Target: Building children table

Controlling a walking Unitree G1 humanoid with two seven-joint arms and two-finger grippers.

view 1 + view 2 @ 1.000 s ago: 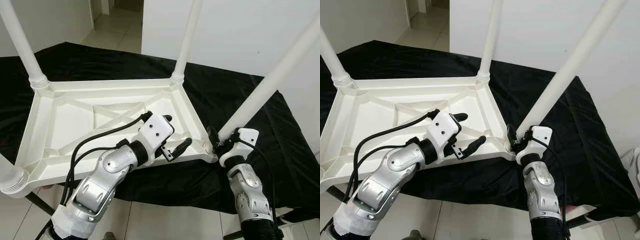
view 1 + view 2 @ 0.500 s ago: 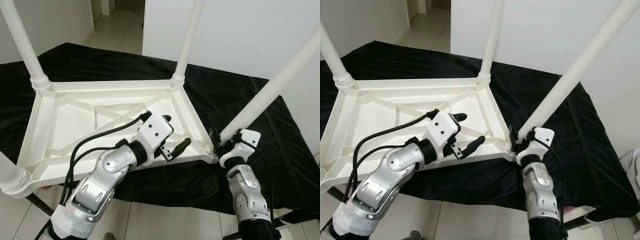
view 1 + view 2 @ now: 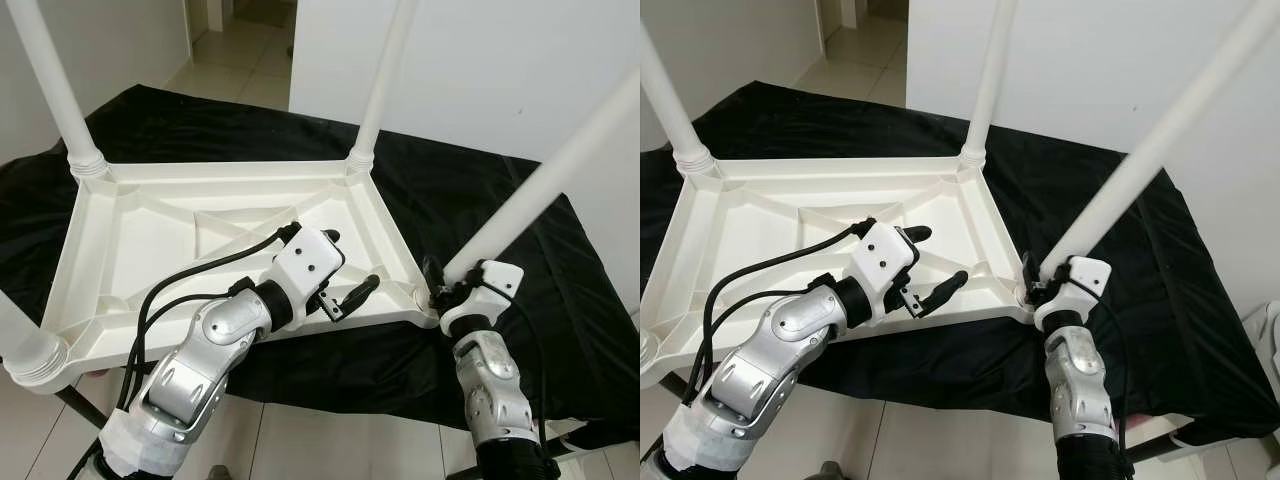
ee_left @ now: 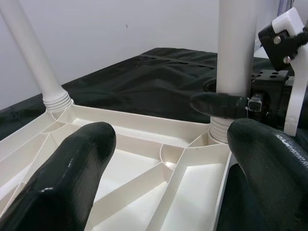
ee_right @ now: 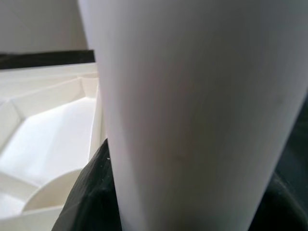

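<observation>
A white plastic table top (image 3: 150, 250) lies upside down on a black cloth, with white legs standing up from its corners. My right gripper (image 3: 438, 285) is shut on the foot of the near-right leg (image 3: 540, 190), just above its corner socket; that leg leans outward to the right. In the right wrist view the leg (image 5: 192, 106) sits against a black finger (image 5: 91, 192). My left gripper (image 3: 353, 260) hovers open over the ribbed underside near the front rim, holding nothing. Its fingers (image 4: 72, 168) point toward that same leg (image 4: 236, 43).
The far-left leg (image 3: 55, 90) and far-right leg (image 3: 380, 80) stand upright, and the near-left leg (image 3: 25, 350) rises at the picture's left edge. The black cloth (image 3: 520, 330) covers a support and hangs over its front edge. Tiled floor lies below, a white wall behind.
The camera has shifted slightly. The near-right leg leans a little further outward, with my right gripper still shut on it. The left gripper stays open in the same place.
</observation>
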